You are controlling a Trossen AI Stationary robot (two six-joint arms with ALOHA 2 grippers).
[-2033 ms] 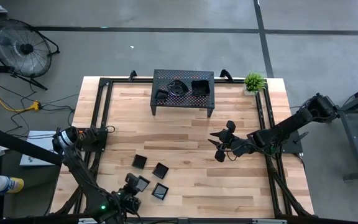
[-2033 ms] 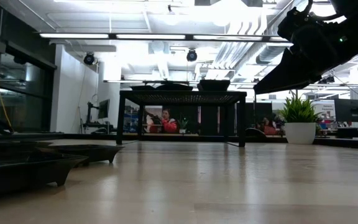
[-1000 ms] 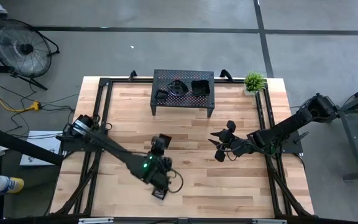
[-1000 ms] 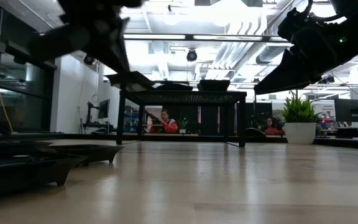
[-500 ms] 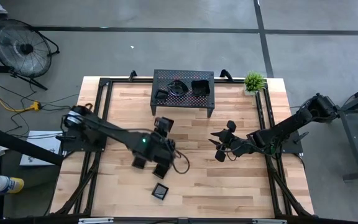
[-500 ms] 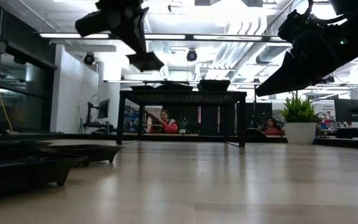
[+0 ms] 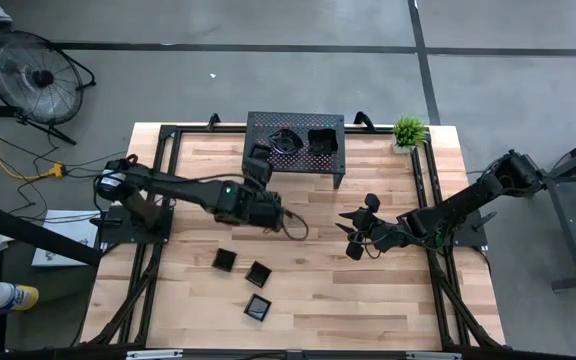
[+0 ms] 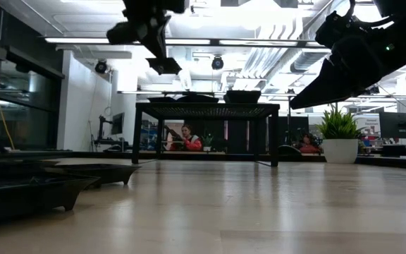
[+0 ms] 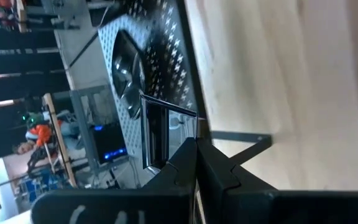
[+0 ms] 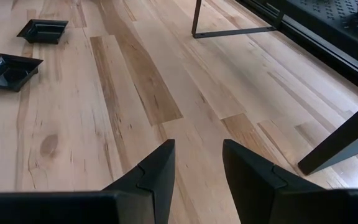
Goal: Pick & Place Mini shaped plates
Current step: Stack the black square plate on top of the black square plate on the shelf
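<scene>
Left gripper point(image 7: 259, 176) clamps a plate point(image 9: 156, 134) edge-on, beside the rack's point(image 7: 330, 122) left end | right gripper point(image 7: 358, 228) waits mid-table, jaws part open, empty | three plates point(image 7: 257, 273) on table | tip — level plate, clear rack's edge before release.

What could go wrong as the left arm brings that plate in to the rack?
1. The left gripper, shut on a small square plate, grips it only by its edge; it could slip before it is over the rack.
2. The rack already holds plates, so the new one may land on another and tilt.
3. The arm is close to the rack's near edge and could bump it.
</scene>
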